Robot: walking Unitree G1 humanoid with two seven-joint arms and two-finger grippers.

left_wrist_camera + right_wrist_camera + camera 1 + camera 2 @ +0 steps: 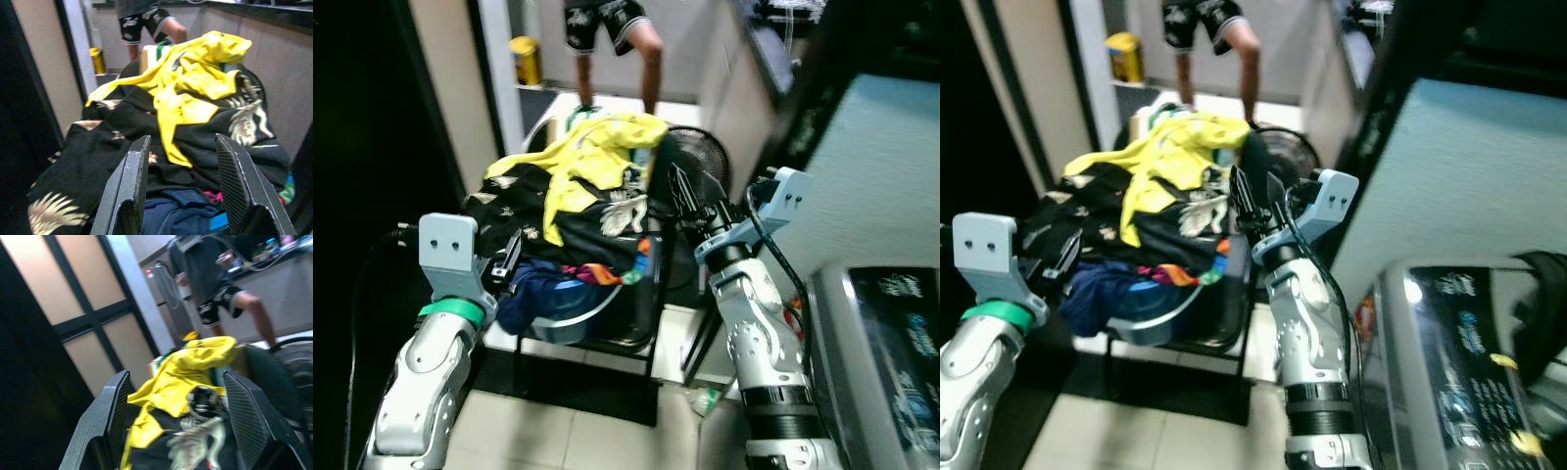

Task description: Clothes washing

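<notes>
Behind I see a person (612, 39) in dark shorts, a yellow container (526, 60), and a black fan (703, 162) on my right

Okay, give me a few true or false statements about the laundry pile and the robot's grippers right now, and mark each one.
1. A yellow garment lies on top of the laundry pile. True.
2. The left gripper is clamped on the yellow garment. False: its fingers are open, holding nothing.
3. A person stands behind the pile. True.
4. The right gripper is shut. False: it is open.
5. The clothes lie on the floor. False: they sit heaped in a basket.
</notes>
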